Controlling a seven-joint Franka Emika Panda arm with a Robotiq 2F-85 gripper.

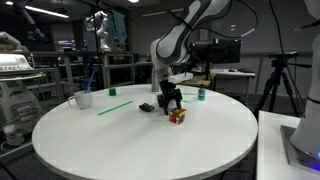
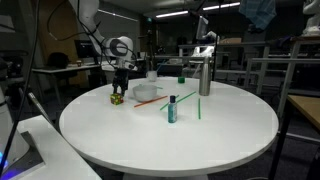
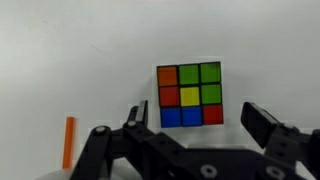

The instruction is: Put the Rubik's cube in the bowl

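The Rubik's cube (image 3: 189,94) lies on the white round table (image 1: 140,140), its top face showing orange, green, red, yellow and blue squares. It shows small in both exterior views (image 1: 178,116) (image 2: 118,98). My gripper (image 3: 192,118) hangs just above it, open, with the fingers on either side of the cube's near edge; it holds nothing. In an exterior view the gripper (image 1: 169,99) sits right over the cube. The white bowl (image 2: 146,91) stands beside the cube in an exterior view; it is hidden behind the arm elsewhere.
A white mug (image 1: 81,99) stands at the table's edge. A green stick (image 1: 115,106) and a flat black object (image 1: 147,107) lie near the cube. A small teal bottle (image 2: 172,108), a metal cylinder (image 2: 204,76) and an orange stick (image 3: 69,141) are also on the table.
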